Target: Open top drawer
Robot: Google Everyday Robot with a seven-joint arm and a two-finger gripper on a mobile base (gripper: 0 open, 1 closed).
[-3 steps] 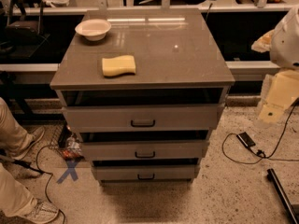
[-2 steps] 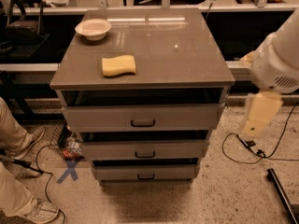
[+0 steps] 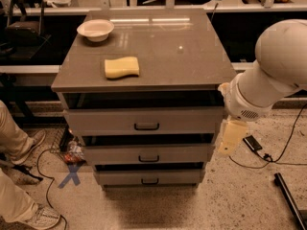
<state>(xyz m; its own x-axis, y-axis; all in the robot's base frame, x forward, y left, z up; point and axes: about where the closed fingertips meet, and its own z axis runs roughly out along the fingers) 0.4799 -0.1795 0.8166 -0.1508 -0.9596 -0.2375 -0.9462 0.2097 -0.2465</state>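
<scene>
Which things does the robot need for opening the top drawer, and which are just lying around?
For the job:
- top drawer
- its dark loop handle
- the gripper, just right of that drawer

Just lying about:
- white bowl and yellow sponge on the cabinet top
- middle drawer and bottom drawer
- blue cross on the floor

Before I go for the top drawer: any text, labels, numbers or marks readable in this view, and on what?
"X": a blue cross mark on the floor, left of the cabinet.
No words or numbers show on the top drawer, bowl, sponge or the gripper, which hangs just right of the drawer fronts.
</scene>
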